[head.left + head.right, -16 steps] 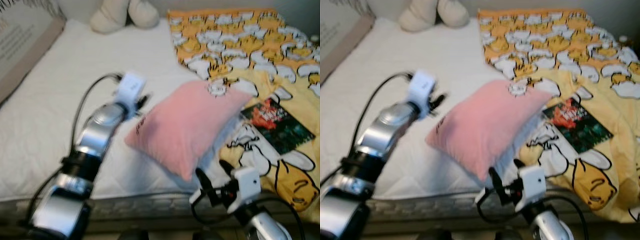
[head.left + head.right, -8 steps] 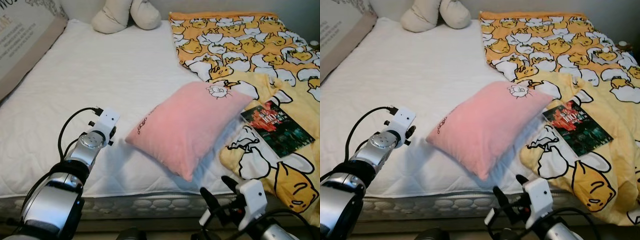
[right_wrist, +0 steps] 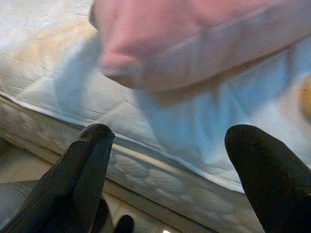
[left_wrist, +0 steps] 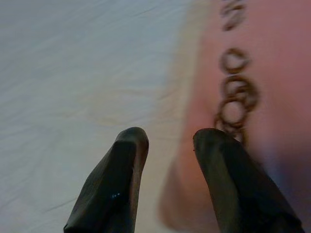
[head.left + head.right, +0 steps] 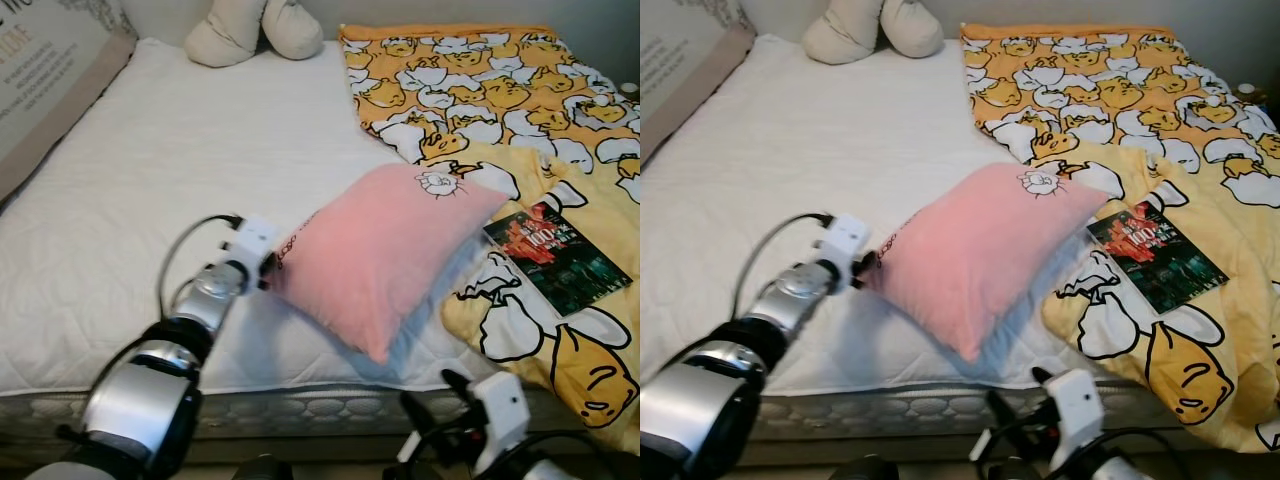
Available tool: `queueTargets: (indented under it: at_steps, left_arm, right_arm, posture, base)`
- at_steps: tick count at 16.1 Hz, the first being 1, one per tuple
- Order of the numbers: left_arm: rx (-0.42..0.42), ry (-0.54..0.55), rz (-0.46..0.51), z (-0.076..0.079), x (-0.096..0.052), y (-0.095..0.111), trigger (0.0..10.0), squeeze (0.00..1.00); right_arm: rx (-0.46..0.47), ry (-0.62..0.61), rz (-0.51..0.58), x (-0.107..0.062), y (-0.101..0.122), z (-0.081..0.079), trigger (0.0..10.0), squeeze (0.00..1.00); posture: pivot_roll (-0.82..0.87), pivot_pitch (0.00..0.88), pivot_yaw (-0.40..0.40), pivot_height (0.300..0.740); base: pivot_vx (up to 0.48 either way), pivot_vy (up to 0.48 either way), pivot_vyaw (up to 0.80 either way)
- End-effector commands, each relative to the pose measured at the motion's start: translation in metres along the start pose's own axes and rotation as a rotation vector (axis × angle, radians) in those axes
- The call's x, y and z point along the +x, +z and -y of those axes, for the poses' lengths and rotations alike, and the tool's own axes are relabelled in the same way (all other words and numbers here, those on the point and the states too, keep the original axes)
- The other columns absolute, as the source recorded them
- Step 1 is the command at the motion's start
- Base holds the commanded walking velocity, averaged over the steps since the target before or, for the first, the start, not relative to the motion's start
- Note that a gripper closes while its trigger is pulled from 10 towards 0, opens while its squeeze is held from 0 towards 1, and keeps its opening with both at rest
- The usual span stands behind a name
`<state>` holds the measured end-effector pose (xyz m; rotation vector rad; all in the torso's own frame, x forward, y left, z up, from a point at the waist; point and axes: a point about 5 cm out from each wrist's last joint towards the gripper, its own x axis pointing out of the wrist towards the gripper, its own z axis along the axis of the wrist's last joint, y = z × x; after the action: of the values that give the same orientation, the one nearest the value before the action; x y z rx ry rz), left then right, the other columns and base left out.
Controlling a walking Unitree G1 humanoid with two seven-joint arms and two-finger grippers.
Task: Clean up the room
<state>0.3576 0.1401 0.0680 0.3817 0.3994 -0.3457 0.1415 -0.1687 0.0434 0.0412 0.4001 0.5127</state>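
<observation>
1. Your left claw (image 4: 165,160) is right at the near-left corner of the pink pillow (image 5: 385,255). Its two black fingers (image 4: 114,182) are a little way apart, with nothing between them yet.
2. One finger looks to be over the pillow's edge and the other over the white sheet (image 5: 150,190). I think you should slide in a bit more, so the soft corner goes between the fingers before you squeeze.
3. Grab a good chunk of the corner, not just the thin seam. A pillow is squishy, so a small pinch may slip out.
4. Lift slowly. The pillow may flop and drag on the sheet.
5. Your right claw (image 3: 165,141) is low by the front edge of the bed (image 5: 900,405), spread wide and holding nothing. It points at the pillow's near corner, so it could help hold that side.
6. The pillow is pink and puffy, with a little cartoon picture near one corner and dark curly marks along the corner by your left claw. It lies slanted in the middle of the bed, partly on the yellow blanket (image 5: 470,80). A dark book (image 5: 555,255) lies on the blanket just beside it.
</observation>
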Motion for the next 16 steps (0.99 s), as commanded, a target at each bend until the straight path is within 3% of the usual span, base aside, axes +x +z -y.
queueTargets:
  at_steps: [1, 3, 5, 6, 7, 8, 10, 12, 14, 16]
  left_arm:
    - [-0.021, -0.023, 0.028, 0.001, 0.001, 0.007, 10.0, 0.00]
    - [-0.066, -0.134, 0.061, 0.025, 0.005, 0.015, 10.0, 0.00]
    - [-0.132, -0.203, 0.076, 0.037, 0.006, 0.021, 10.0, 0.00]
    - [-0.198, -0.256, 0.087, 0.047, 0.006, 0.028, 10.0, 0.00]
    - [-0.319, -0.328, 0.078, 0.061, 0.005, 0.038, 10.0, 0.00]
    - [-0.367, -0.354, 0.071, 0.066, 0.004, 0.041, 10.0, 0.00]
    - [-0.558, -0.440, 0.029, 0.081, -0.001, 0.058, 10.0, 0.00]
    - [-0.601, -0.456, 0.058, 0.081, -0.006, 0.070, 10.0, 0.00]
    - [-0.689, -0.459, 0.131, 0.071, -0.018, 0.089, 10.0, 0.00]
    - [-0.796, -0.504, 0.113, 0.074, -0.033, 0.098, 10.0, 0.00]
  right_arm:
    - [0.000, -0.002, -0.002, 0.001, -0.002, -0.002, 10.0, 0.00]
    - [0.011, 0.006, -0.004, 0.002, -0.004, -0.006, 10.0, 0.00]
    - [0.014, 0.009, -0.008, 0.002, -0.005, -0.006, 10.0, 0.00]
    - [0.017, 0.015, -0.011, 0.003, -0.006, -0.007, 10.0, 0.00]
    - [0.018, 0.023, -0.018, 0.003, -0.008, -0.007, 10.0, 0.00]
    - [0.018, 0.026, -0.021, 0.003, -0.008, -0.008, 10.0, 0.00]
    - [-0.019, 0.014, -0.039, 0.004, -0.013, -0.008, 10.0, 0.00]
    - [-0.038, -0.024, -0.036, 0.007, -0.015, -0.006, 10.0, 0.00]
    - [-0.043, -0.061, -0.020, 0.016, -0.014, -0.003, 10.0, 0.00]
    - [-0.047, -0.064, -0.018, 0.020, -0.014, 0.000, 10.0, 0.00]
  posture:
    - [-0.14, 0.016, 0.061, 0.710]
    - [-0.14, 0.017, 0.062, 0.710]
    - [-0.14, 0.017, 0.066, 0.710]
    - [-0.14, 0.017, 0.066, 0.710]
    - [-0.14, 0.017, 0.066, 0.710]
    - [-0.14, 0.017, 0.066, 0.710]
    - [-0.13, 0.015, 0.067, 0.710]
    - [-0.13, 0.013, 0.068, 0.710]
    - [-0.12, 0.012, 0.066, 0.710]
    - [-0.11, 0.009, 0.064, 0.710]
  base:
    - [0.000, 0.000, 0.00]
    - [0.000, 0.000, 0.00]
    - [0.000, 0.000, 0.00]
    - [0.000, 0.000, 0.00]
    - [0.000, 0.000, 0.00]
    - [0.000, 0.000, 0.00]
    - [0.000, 0.000, 0.00]
    - [0.000, 0.000, 0.00]
    - [0.000, 0.000, 0.00]
    - [0.000, 0.000, 0.00]
